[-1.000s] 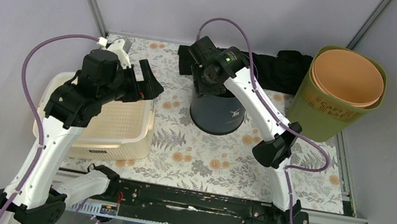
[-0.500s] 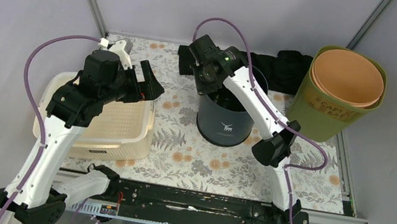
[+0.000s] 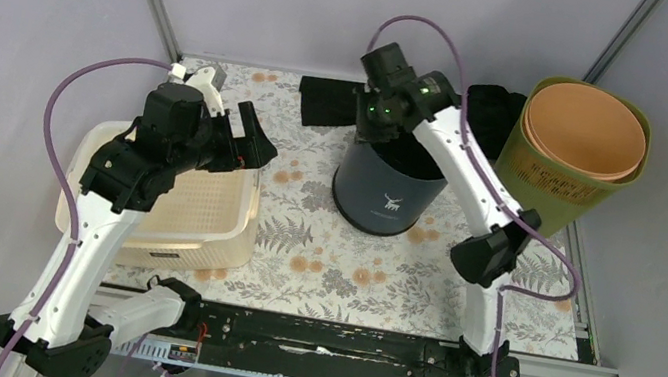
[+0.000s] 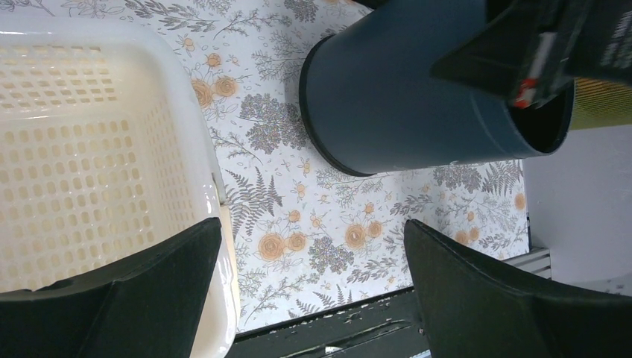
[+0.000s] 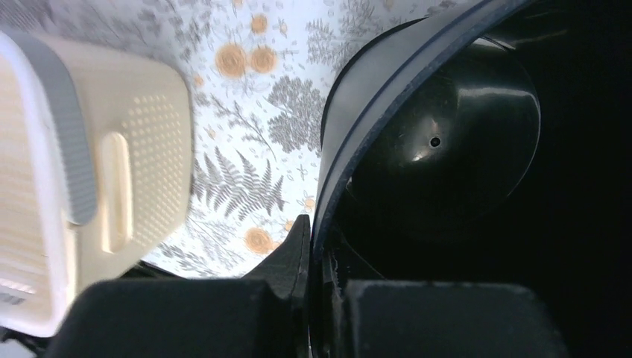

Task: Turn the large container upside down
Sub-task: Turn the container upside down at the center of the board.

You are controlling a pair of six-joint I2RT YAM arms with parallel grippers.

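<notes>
Dark blue bin (image 3: 387,197) is mouth up, mid frame on the desk (image 3: 317,267). My right end effector (image 3: 381,133) is clamped on its left rim. My left end effector (image 3: 254,141) is spread wide, farther left.
</notes>
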